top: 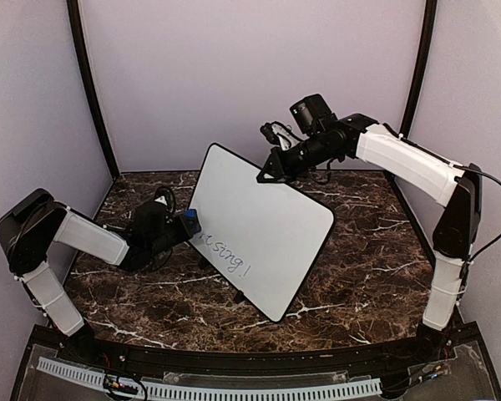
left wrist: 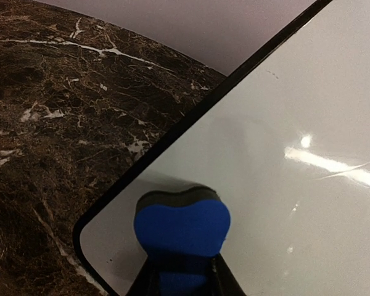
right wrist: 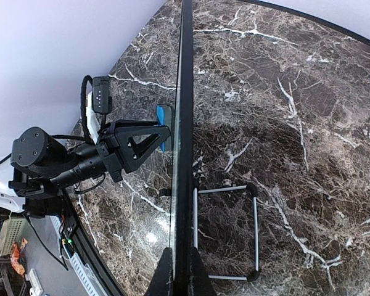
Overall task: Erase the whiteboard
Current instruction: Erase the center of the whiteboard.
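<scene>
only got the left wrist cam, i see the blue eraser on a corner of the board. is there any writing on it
Observer: Yes. From the top camera, dark handwriting runs along the lower left of the whiteboard, starting just beside the eraser.
Operator: what's holding the board up
Observer: The right tool is shut on its top edge, and the board leans at a tilt.
Operator: anything behind it
Observer: The right wrist camera shows a wire stand on the table at the board's back side.
</scene>
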`<state>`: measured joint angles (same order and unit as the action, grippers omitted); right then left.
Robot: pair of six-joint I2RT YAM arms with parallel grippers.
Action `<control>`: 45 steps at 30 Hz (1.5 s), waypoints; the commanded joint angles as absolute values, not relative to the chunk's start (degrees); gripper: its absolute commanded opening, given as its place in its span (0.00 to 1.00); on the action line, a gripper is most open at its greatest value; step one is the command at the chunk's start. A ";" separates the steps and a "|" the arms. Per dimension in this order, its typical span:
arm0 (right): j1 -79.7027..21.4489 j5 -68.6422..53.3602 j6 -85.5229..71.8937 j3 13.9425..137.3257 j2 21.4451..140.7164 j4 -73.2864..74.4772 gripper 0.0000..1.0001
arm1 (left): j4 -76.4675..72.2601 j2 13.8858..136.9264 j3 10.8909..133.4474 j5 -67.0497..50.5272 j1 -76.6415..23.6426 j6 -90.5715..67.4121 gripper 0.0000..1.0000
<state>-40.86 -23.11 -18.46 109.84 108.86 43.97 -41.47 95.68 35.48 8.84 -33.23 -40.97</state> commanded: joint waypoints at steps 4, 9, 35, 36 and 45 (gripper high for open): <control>-43.33 -27.07 -13.35 109.34 109.28 46.68 0.00 | -33.27 95.63 33.17 7.71 -33.75 -42.64 0.00; -43.32 -26.99 -13.54 109.52 109.47 46.73 0.00 | -30.98 94.21 31.41 6.04 -33.75 -43.33 0.00; -43.33 -27.39 -14.33 108.11 109.95 45.48 0.00 | -36.00 96.04 39.68 2.23 -39.43 -45.29 0.00; -43.33 -27.34 -14.33 108.11 109.94 45.44 0.00 | -35.98 95.55 39.50 2.35 -39.45 -45.23 0.00; -43.33 -27.59 -14.41 107.94 110.64 45.09 0.00 | -37.63 91.69 38.55 3.35 -40.26 -43.50 0.00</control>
<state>-40.71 -21.76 -18.50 109.75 108.33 43.75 -34.39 94.24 37.01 7.66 -38.39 -45.23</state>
